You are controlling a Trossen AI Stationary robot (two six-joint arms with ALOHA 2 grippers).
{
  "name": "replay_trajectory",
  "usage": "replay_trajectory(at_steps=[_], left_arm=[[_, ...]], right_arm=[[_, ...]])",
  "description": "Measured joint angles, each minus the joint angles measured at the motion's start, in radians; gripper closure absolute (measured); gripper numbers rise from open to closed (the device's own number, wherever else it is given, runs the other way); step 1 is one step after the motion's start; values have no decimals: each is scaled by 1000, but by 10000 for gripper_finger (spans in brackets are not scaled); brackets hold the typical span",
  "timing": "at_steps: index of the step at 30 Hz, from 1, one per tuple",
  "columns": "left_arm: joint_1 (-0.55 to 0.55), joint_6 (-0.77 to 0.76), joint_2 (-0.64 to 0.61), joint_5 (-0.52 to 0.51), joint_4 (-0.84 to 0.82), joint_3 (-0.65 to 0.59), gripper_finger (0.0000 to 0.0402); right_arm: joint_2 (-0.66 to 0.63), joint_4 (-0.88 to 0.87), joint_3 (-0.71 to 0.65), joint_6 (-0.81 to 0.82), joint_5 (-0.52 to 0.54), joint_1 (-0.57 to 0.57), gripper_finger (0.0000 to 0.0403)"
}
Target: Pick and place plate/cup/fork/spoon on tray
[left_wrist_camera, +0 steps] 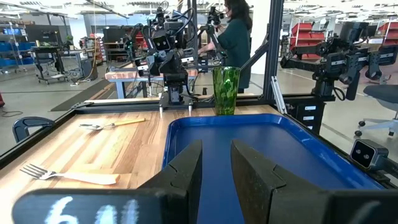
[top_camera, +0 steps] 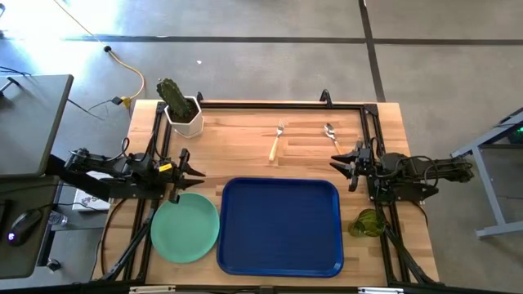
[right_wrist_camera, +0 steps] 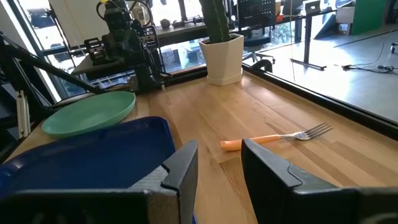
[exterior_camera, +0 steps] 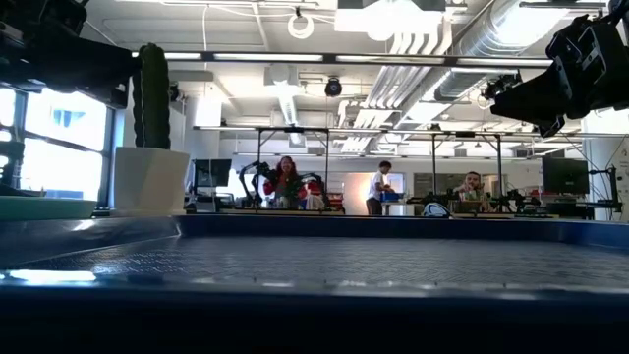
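The blue tray [top_camera: 280,227] lies at the table's near middle. The mint-green plate [top_camera: 185,228] lies just left of it; whether its edge rests on the tray's rim I cannot tell. The dark-green cup [top_camera: 369,222] stands upright right of the tray. The fork [top_camera: 276,140] and the spoon [top_camera: 331,135] lie on the wood beyond the tray. My left gripper [top_camera: 194,173] hovers open above the plate's far edge. My right gripper [top_camera: 339,163] hovers open near the spoon's handle end. Both are empty.
A white hexagonal pot with a cactus [top_camera: 181,110] stands at the far left corner. A black frame rail [top_camera: 278,104] runs along the table's far and side edges. Bare wood lies between the cutlery and the tray. People sit in the room beyond [exterior_camera: 287,182].
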Motion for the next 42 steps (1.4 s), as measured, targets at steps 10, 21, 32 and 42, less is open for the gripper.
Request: replay_trajectory(at_steps=[10, 21, 32, 42], left_arm=[[0, -2, 0, 0, 0, 0, 328], [0, -71, 0, 0, 0, 0, 328], [0, -209, 0, -24, 4, 0, 328], [0, -290, 0, -26, 4, 0, 328]], right_arm=[[0, 62, 0, 131, 28, 0, 288], [0, 506, 0, 122, 221, 0, 288], [7, 616, 81, 24, 331, 0, 288], [143, 254, 362, 0, 437, 0, 288]])
